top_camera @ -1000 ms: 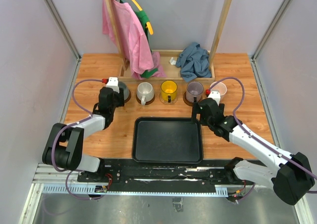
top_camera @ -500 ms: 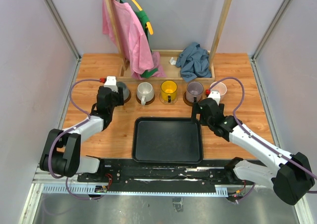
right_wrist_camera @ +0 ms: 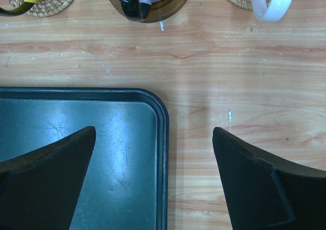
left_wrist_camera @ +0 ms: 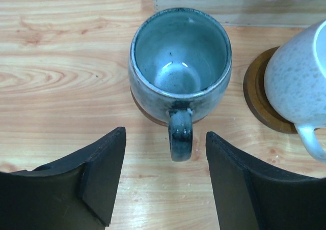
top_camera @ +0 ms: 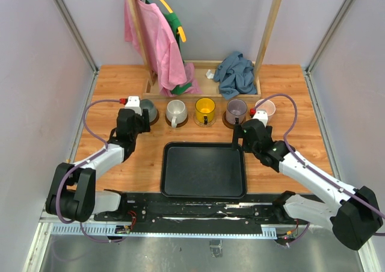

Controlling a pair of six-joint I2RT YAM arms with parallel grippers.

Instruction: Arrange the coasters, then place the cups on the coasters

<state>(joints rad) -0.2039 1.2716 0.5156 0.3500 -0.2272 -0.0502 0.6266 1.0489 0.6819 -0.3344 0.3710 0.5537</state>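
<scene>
Five cups stand in a row: grey cup (top_camera: 148,111), off-white cup (top_camera: 175,111), yellow cup (top_camera: 205,109), lilac cup (top_camera: 236,109), pale pink cup (top_camera: 265,108). Each sits on a coaster. In the left wrist view the grey cup (left_wrist_camera: 178,62) rests on a brown coaster (left_wrist_camera: 145,108), and the off-white cup (left_wrist_camera: 298,82) is on a dark coaster (left_wrist_camera: 257,95). My left gripper (left_wrist_camera: 164,151) (top_camera: 137,120) is open, and the grey handle's end lies between its fingertips, untouched. My right gripper (right_wrist_camera: 154,133) (top_camera: 236,141) hangs open over the tray's corner.
A black tray (top_camera: 203,170) lies in front of the row, its corner (right_wrist_camera: 160,108) under my right gripper. Behind the cups stands a wooden rack with pink and green garments (top_camera: 157,43) and a blue cloth (top_camera: 236,73). Walls close both sides.
My left gripper has opened wider and drawn back a little from the grey cup, which stays on its coaster. The right arm has not moved.
</scene>
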